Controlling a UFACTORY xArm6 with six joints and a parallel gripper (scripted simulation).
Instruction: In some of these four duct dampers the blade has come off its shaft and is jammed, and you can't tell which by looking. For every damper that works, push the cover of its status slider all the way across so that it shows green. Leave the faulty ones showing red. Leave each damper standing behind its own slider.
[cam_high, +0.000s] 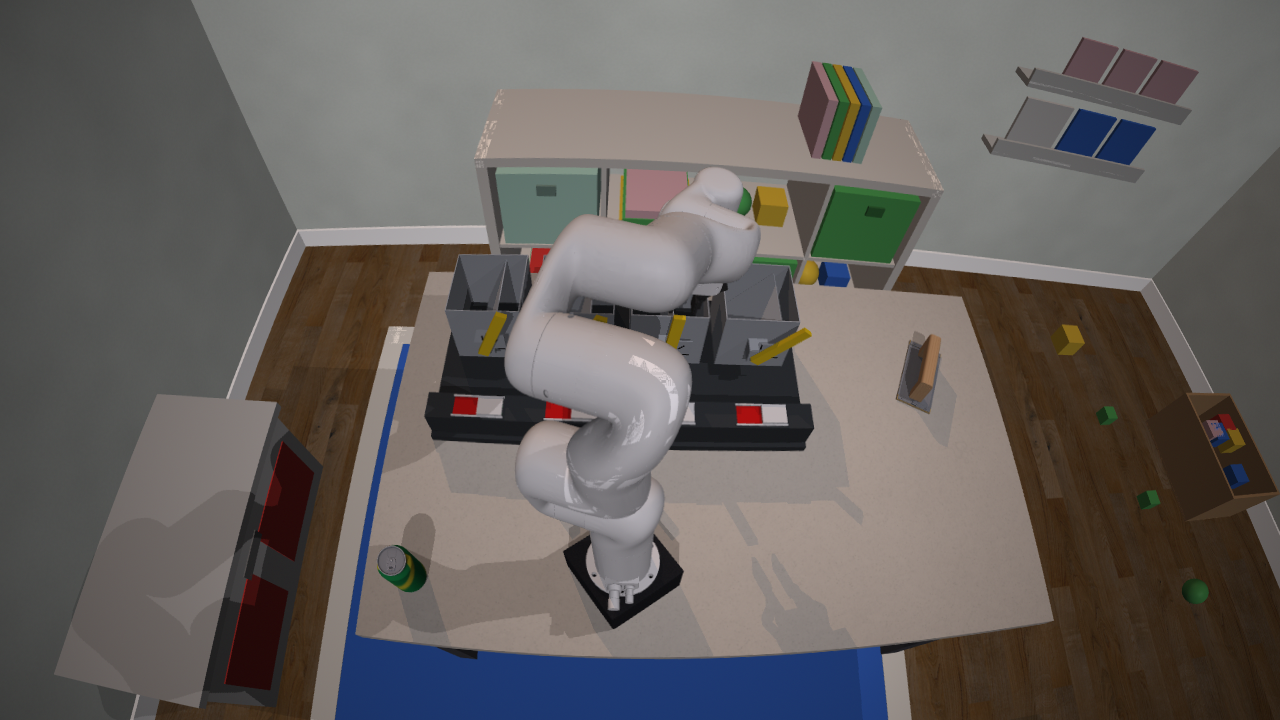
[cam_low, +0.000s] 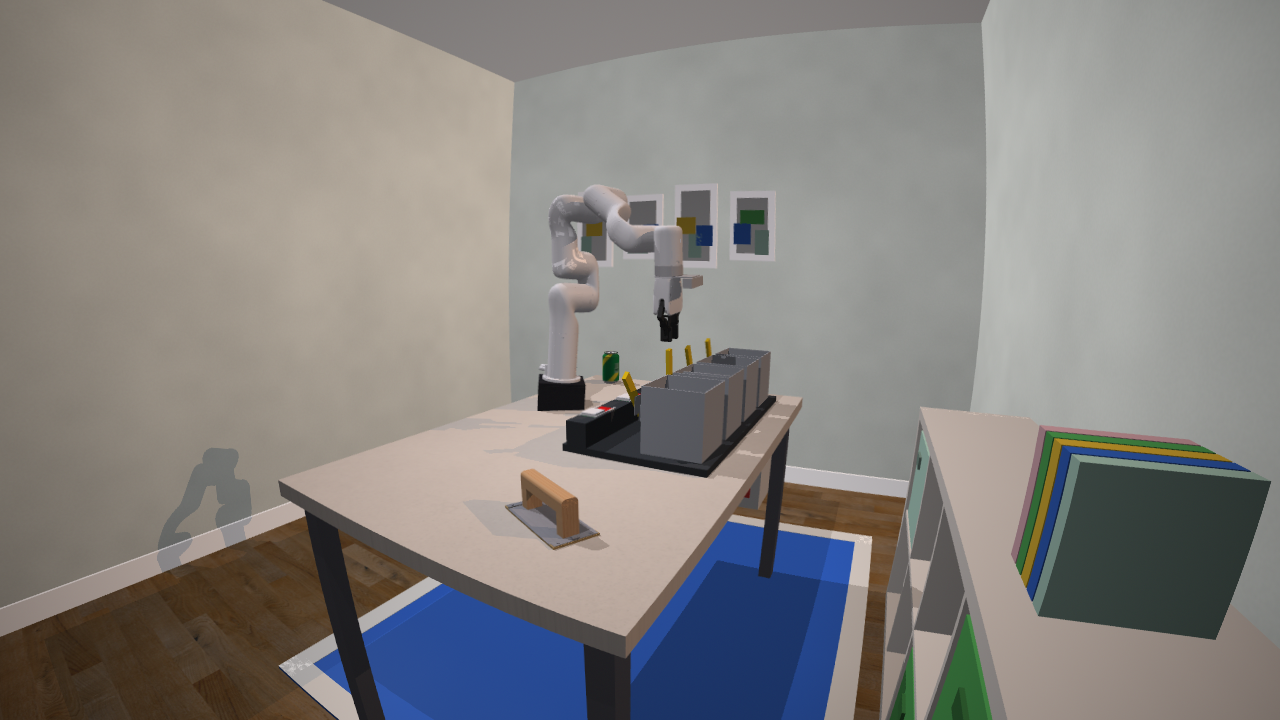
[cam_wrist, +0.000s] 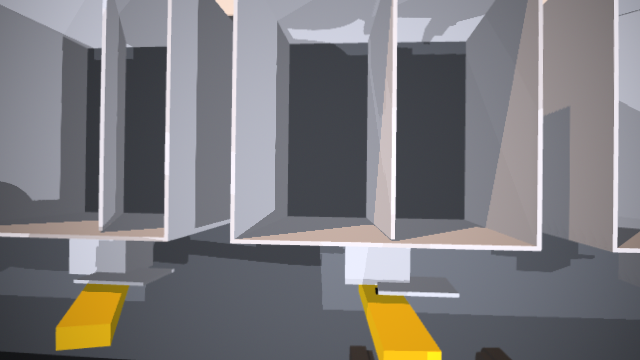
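Four grey open-topped dampers stand in a row on a black base (cam_high: 617, 394); the leftmost (cam_high: 487, 304) and the rightmost (cam_high: 759, 317) show whole, and my arm covers the middle two. Each has a yellow lever in front, such as the rightmost damper's (cam_high: 777, 340). The end sliders (cam_high: 477, 405) (cam_high: 760, 413) show red beside a white cover. My gripper (cam_low: 666, 333) hangs above the middle levers, partly open and empty. In the wrist view its dark fingertips straddle a yellow lever (cam_wrist: 400, 325) below, in front of a damper (cam_wrist: 385, 135) with an upright blade. A second lever (cam_wrist: 90, 315) lies to the left.
A wooden-handled float (cam_high: 921, 371) lies on the table's right side. A green can (cam_high: 401, 568) stands near the front left corner. A cube shelf (cam_high: 707, 179) stands behind the table.
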